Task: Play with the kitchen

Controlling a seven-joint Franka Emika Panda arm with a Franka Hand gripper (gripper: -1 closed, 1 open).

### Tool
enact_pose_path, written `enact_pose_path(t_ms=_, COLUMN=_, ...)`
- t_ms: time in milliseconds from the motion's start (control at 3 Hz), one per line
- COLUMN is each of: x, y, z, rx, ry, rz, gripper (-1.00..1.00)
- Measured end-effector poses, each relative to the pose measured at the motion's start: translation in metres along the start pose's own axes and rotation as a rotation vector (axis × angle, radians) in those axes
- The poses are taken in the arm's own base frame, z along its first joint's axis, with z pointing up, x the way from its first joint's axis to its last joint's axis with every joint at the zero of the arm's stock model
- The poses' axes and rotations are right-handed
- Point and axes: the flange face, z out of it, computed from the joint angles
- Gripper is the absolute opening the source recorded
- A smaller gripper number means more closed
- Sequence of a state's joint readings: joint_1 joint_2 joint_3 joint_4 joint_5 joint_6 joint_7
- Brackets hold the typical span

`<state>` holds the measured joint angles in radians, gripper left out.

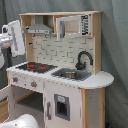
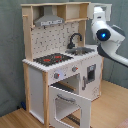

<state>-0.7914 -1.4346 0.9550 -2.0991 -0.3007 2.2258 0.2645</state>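
Kitchen: the kitchen stands upright on a wooden floor before a grey curtain, filling the middle of both exterior views.
Stovetop: a black stovetop with red rings lies on the counter, at the first exterior view's left and at the second exterior view's left.
Sink: a metal sink sits in the counter just beside the stovetop, on the side away from the oven.
Faucet: a black curved faucet rises behind the sink, against the back wall.
Back wall: a pale panel; in the second exterior view it shows a grey tile pattern.
Hood: a grey hood hangs under the top shelf, over the stovetop.
Knobs: grey knobs line the front edge below the stovetop.
Oven door: in the second exterior view the oven door hangs swung open, upright and out sideways on its side hinge.
Arm: the white robot arm reaches in at the first exterior view's left edge and at the second exterior view's right, near the kitchen's upper shelf.
Pincer: the gripper is spread; I cannot tell whether it touches the kitchen.
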Motion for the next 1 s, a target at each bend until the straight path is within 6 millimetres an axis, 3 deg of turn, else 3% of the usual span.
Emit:
enact_pose_path(t_ms=667, x=-0.014, y=-0.094, z=-0.079, rx=0.046, ry=0.185, rz=-0.188, gripper=1.00)
enact_pose_path(t_ms=1000, x=-0.034, y=-0.120, z=-0.122, rx=0.079, ry=0.267, rz=-0.295, gripper=1.00)
